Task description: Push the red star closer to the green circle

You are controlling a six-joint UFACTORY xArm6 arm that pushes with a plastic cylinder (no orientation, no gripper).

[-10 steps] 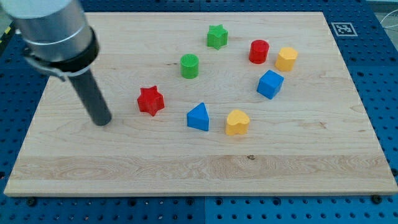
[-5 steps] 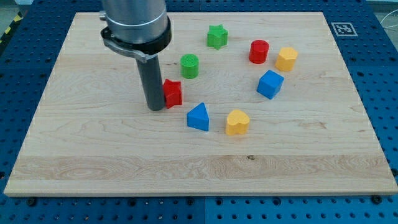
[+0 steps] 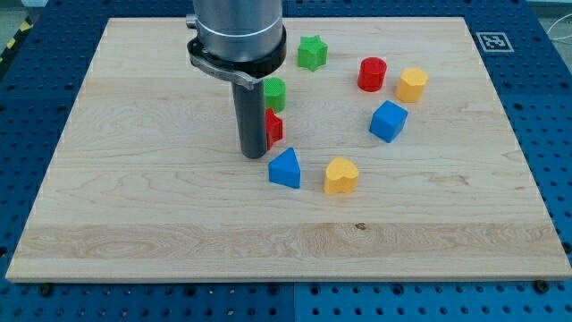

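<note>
Pressed against the red star's [image 3: 274, 126] left side, my tip [image 3: 254, 154] grips nothing, being a bare rod. Green circle [image 3: 274, 91] sits just above; I should nudge gently upward, staying centred.

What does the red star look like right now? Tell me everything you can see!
Only a small slice of the red star shows; the dark rod hides the rest, so only its top and right-hand points can be made out. It looks like smooth, shiny red plastic, sitting flat on the wooden board. My tip is right against its left side. The green circle sits just above it, very close, maybe touching. The blue triangle lies just below, slightly apart.
</note>
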